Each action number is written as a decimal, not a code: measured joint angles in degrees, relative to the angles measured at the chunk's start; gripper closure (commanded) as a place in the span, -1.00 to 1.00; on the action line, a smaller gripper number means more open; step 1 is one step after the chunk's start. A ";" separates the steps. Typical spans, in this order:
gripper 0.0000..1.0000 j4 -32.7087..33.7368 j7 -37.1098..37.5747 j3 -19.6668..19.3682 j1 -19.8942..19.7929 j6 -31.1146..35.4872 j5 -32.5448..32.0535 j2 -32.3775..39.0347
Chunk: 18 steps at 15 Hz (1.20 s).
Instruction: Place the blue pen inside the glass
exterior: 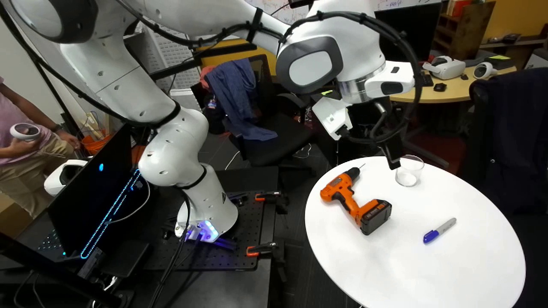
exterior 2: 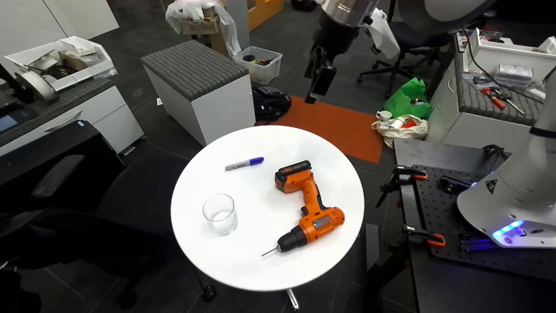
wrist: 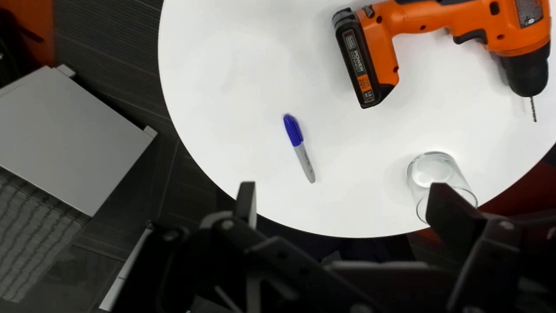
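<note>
Lying near "POWER CONNECT 20V" drill battery [wrist: 358, 65]: blue pen [wrist: 299, 147].

The base [exterior 2: 504, 208] was white and rounded, with a dark triangle [exterior 2: 491, 186] and a glowing blue strip [exterior 2: 508, 228]. Just above the base, a black band [exterior 2: 543, 132] ringed the arm [exterior: 132, 92], which was white and dotted with small dark recesses [exterior: 100, 73]. Well away from the base were a pale cap [exterior: 314, 68] framed in grey, a silvery collar [exterior: 353, 90], a loop of tied black cable [exterior: 364, 18] and the black, angular gripper [wrist: 343, 203].
</note>
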 measured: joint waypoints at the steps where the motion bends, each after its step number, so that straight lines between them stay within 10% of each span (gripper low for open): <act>1: -1.00 0.39 -1.62 -0.27 0.42 1.88 0.33 1.76; 18: -1.00 14.92 -8.34 0.10 0.01 8.34 4.17 27.34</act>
